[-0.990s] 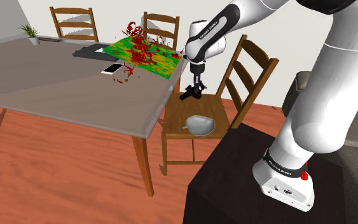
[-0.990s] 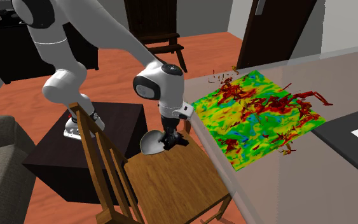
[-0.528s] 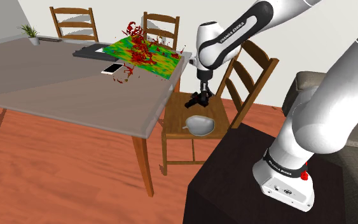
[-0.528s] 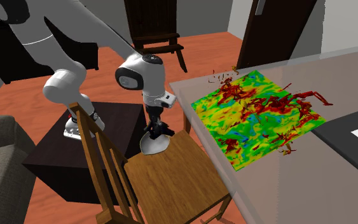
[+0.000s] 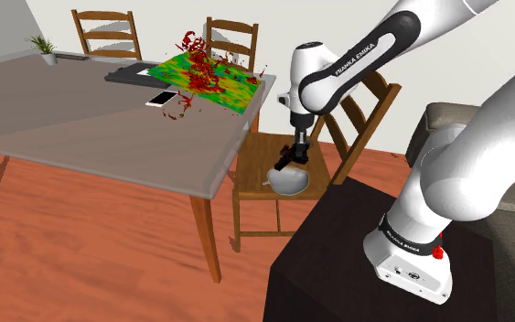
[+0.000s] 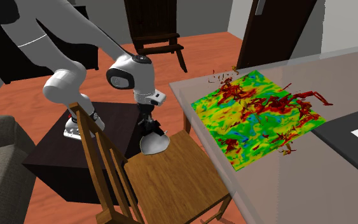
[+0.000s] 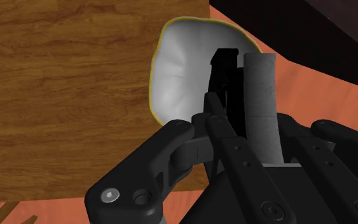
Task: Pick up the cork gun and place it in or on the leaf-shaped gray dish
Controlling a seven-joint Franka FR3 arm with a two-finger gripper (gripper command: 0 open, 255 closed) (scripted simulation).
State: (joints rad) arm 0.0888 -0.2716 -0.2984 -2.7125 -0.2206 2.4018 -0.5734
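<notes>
Gripper (image 5: pixel 293 155) fingers are closed on the cork gun (image 7: pixel 261 108), a small dark toy with a grey barrel that shows clasped between the two black fingers in the wrist view. In the shoulder view the hand points straight down, right of the frame's middle, with the gun hanging at its tip directly over the dish (image 5: pixel 287 180). The gun's lower end sits very close to the dish's top; whether the two touch cannot be told.

The dish is a pale grey, leaf-shaped bowl with a thin yellowish rim. It rests on the wooden seat of a chair (image 5: pixel 255 152), at the seat edge nearest the dark stand (image 5: pixel 337 265), which fills the lower right of the shoulder view. In the second exterior view the dish lies just left of centre, at the seat corner nearest the stand, and the hand comes down onto it from above.

The chair is pushed up to a grey table (image 5: pixel 81 128) that spreads over the left half of the shoulder view. On the table's far end lies a bright mat (image 5: pixel 205 78) in green, yellow and red, with red scraps strewn over it. A white phone (image 5: pixel 162 98) lies just beside the mat's near corner, and a dark tray (image 5: pixel 127 75) sits at the mat's left. A small potted plant (image 5: pixel 43 46) stands at the upper left.
</notes>
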